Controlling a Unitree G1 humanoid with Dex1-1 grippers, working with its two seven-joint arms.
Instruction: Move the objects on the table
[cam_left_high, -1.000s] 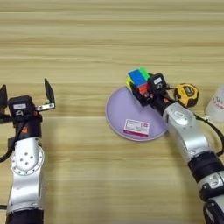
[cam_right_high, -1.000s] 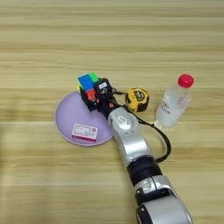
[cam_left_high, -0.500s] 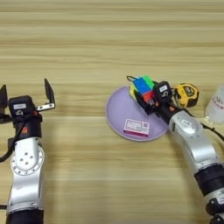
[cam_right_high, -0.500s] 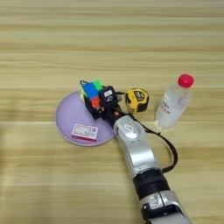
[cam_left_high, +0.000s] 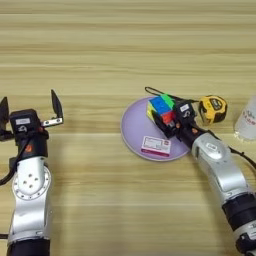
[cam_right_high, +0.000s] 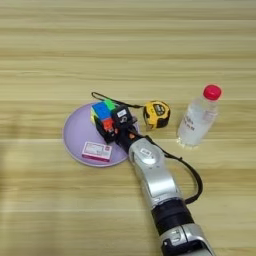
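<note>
Cube (cam_left_high: 161, 110) clenched by right gripper (cam_left_high: 169, 120) over plate (cam_left_high: 134, 135); lower gently, release flat. Left gripper (cam_left_high: 29, 108) spread, idle.

This looks to me like a robot test bench, though I cannot tell for sure: my view holds only a plank-grained wooden table (cam_right_high: 128, 45) with odd props at centre right: lilac plate (cam_right_high: 75, 137), tape measure (cam_right_high: 156, 114), bottle (cam_right_high: 198, 117).
</note>
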